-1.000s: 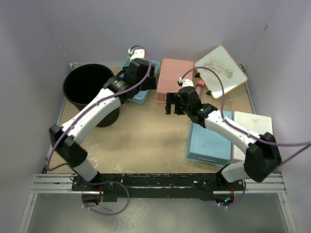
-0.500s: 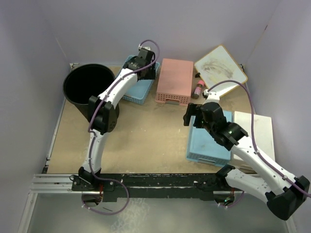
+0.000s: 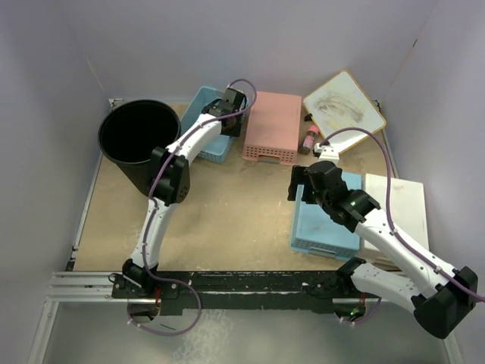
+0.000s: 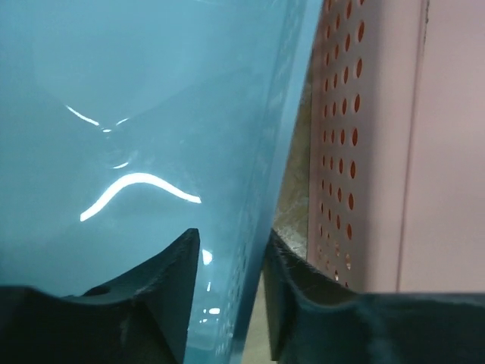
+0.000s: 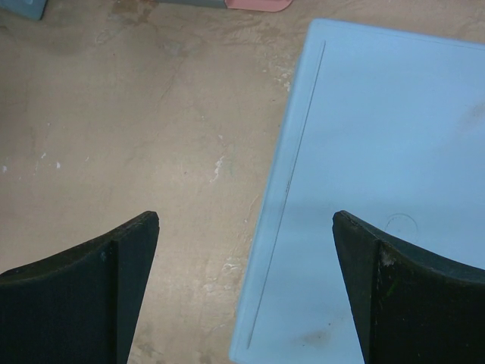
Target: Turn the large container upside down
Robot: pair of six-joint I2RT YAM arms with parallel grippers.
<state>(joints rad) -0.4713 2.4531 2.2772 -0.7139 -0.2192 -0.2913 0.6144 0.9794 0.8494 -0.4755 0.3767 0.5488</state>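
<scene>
The large container [image 3: 139, 133], a tall black bucket, stands upright with its mouth up at the back left; neither gripper touches it. My left gripper [image 3: 229, 106] reaches past it to the right edge of a blue basket [image 3: 211, 150]. In the left wrist view the left gripper [image 4: 231, 235] has one finger inside the blue basket [image 4: 151, 114] and the other outside, with the wall between them. Whether the pads press the wall does not show. My right gripper [image 3: 297, 182] hangs wide open with nothing between its fingers.
A pink perforated basket [image 3: 273, 125] [image 4: 447, 136] lies just right of the blue one. The right gripper [image 5: 246, 216] hovers over the left edge of an overturned light-blue basket [image 3: 326, 224] [image 5: 379, 152]. A white basket [image 3: 398, 193], a whiteboard [image 3: 345, 102] and a small bottle [image 3: 311, 139] sit at the right.
My left arm came down to the blue basket's right wall, and its jaws narrowed. My right arm drew back from the table's middle to the light-blue basket.
</scene>
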